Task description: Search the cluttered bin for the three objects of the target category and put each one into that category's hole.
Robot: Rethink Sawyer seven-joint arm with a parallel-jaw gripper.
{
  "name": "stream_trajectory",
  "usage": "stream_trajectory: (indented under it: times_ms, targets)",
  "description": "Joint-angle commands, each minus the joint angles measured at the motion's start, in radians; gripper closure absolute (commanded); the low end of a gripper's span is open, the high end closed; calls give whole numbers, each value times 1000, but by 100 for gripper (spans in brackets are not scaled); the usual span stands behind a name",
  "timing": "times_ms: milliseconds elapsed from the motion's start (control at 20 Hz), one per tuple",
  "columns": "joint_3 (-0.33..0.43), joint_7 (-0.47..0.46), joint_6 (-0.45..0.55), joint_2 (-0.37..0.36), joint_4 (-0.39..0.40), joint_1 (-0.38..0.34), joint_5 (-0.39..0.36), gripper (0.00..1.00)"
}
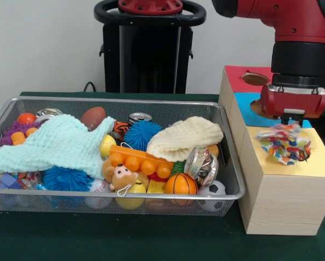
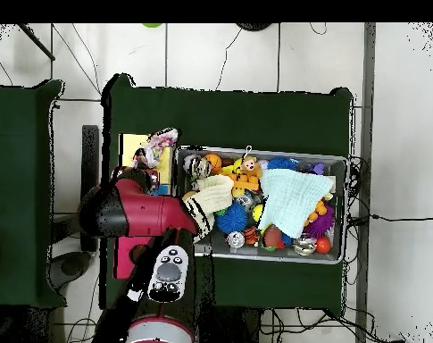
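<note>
Over the yellow-surround hole (image 1: 293, 157) on the pale wooden box (image 1: 279, 201), a printed cloth (image 1: 285, 142) is seen bunched just under the tool (image 1: 291, 120). Tool fingers are seen under the red head, closed on the cloth. Blue-surround hole (image 1: 256, 107) and red-surround hole (image 1: 255, 79) sit behind. Wire bin (image 1: 113, 201) is beside the box on the green bench (image 1: 151, 239), holding a mint knitted cloth (image 1: 56, 144), a cream knitted cloth (image 1: 184, 138) and toys.

The bin (image 1: 227, 163) was silver wire mesh. Inside it lay a mint knitted cloth (image 1: 56, 144) and a cream one (image 1: 184, 138). Beside the bin, the box (image 1: 276, 201) was pale matt wood topped with yellow paper (image 1: 321, 163).
</note>
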Motion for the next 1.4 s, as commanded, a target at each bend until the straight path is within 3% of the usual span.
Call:
stream_trajectory:
  times_ms: [50, 550, 700, 750, 950, 1200, 1400]
  targets:
    - [173, 170, 32, 81, 56, -32, 10, 100]
    - [70, 165, 32, 225, -77, 23, 30, 100]
    - [0, 195, 61, 270, -121, 68, 70, 100]
    - [-60, 209, 107, 303, -162, 104, 94, 100]
    - [-173, 245, 206, 380, -247, 159, 160, 100]
    - [-210, 239, 241, 372, -245, 172, 182, 100]
    - [-161, 175, 247, 311, -211, 139, 154, 100]
